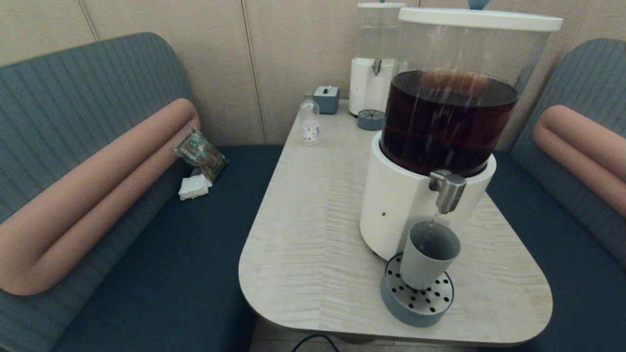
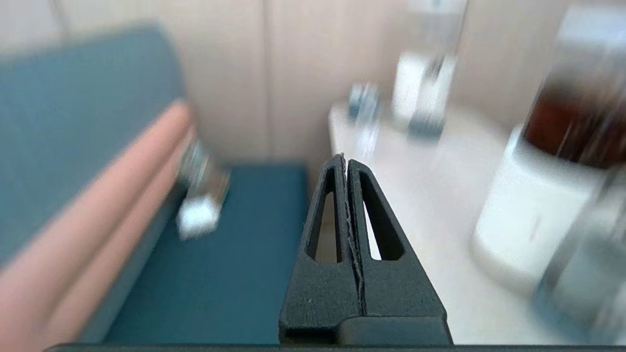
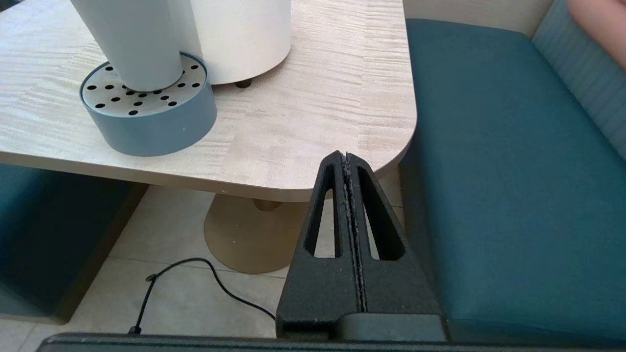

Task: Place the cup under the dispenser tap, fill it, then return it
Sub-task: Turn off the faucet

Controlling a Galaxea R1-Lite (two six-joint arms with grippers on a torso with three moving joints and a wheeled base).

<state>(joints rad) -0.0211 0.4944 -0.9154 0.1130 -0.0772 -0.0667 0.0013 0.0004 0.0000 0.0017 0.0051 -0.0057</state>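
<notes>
I'm looking at what reads as a café or restaurant booth: a rounded pale wood-grain tabletop on a single pedestal foot, flanked by teal upholstered bench seats with ribbed backs and salmon-pink bolster cushions. Two self-serve drink dispensers stand on it, a big one of dark brown liquid and a clear one behind, each with a perforated drip tray

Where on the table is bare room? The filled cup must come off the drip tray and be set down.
Bare: the table left of the dispenser, from the clear bottle to the near edge. Crowded: the cup, its drip tray beneath the tap, and the far end.
</notes>
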